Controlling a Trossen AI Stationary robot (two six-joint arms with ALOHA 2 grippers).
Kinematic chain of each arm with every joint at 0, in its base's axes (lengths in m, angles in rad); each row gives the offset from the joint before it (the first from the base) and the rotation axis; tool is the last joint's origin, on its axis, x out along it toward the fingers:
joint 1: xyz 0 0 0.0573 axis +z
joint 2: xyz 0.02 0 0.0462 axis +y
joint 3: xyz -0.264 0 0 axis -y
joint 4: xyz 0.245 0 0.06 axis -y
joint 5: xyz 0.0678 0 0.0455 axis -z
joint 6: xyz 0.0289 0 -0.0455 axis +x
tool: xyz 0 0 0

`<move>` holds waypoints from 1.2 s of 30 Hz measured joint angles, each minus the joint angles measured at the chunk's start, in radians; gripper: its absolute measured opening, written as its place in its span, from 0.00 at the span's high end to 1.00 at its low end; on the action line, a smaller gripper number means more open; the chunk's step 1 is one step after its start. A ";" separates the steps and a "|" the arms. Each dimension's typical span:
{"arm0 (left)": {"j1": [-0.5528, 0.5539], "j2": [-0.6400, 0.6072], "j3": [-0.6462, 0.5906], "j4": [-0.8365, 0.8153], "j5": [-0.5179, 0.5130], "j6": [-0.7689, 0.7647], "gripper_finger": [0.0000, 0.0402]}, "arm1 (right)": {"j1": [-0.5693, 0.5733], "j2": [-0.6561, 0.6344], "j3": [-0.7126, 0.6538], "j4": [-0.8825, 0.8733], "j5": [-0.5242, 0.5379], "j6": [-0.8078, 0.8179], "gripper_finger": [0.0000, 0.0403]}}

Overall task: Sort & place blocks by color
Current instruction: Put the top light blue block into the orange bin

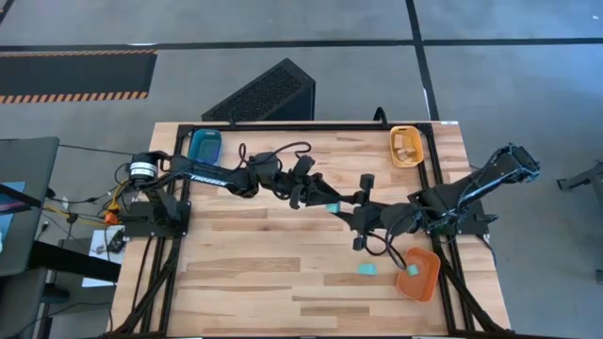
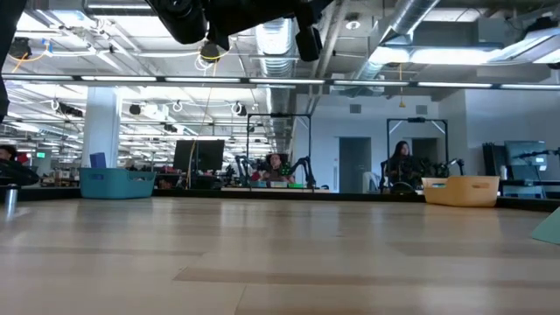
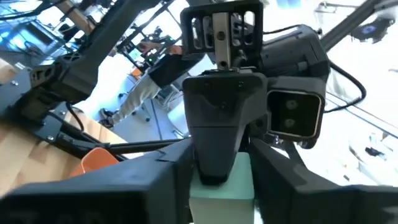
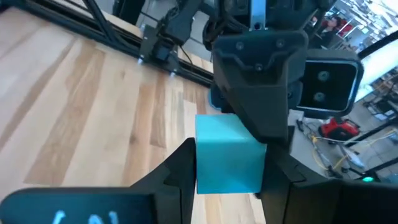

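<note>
Your two grippers meet nose to nose above the middle of the wooden table (image 1: 254, 264), both on the same small light cyan cube (image 4: 227, 155). In the right wrist view, the right gripper (image 4: 227, 171) has its dark fingers closed against the cube's two sides, and the left gripper's fingers press on the cube from the far side. From the left wrist view, the left gripper (image 3: 221, 180) has the same cube sitting between its own fingers, with the right gripper's fingertip laid over it. So you see a block clamped by both tools at once, lifted clear of the tabletop.

Nearer your front edge, a second light cyan block (image 1: 366, 270) lies loose on the wood, just beside the orange plastic tray (image 1: 426, 280), which holds another cyan piece (image 1: 412, 271).

Farther back, the blue plastic tray (image 1: 204, 144) stands at the rear left corner, and the yellow-orange plastic tray (image 1: 406, 156) at the rear right holds pale tan wooden pieces (image 1: 406, 144).
</note>
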 joint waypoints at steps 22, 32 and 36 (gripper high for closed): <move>0.011 -0.003 0.004 -0.066 -0.083 0.087 0.88 | 0.007 0.001 -0.003 -0.007 0.045 0.181 0.42; 0.044 -0.003 0.005 -0.092 -0.093 0.167 0.89 | 0.018 -0.006 -0.003 -0.032 0.044 0.312 0.37; 0.048 -0.003 0.004 -0.130 -0.099 0.197 0.89 | 0.016 -0.007 -0.003 -0.089 0.043 0.362 0.37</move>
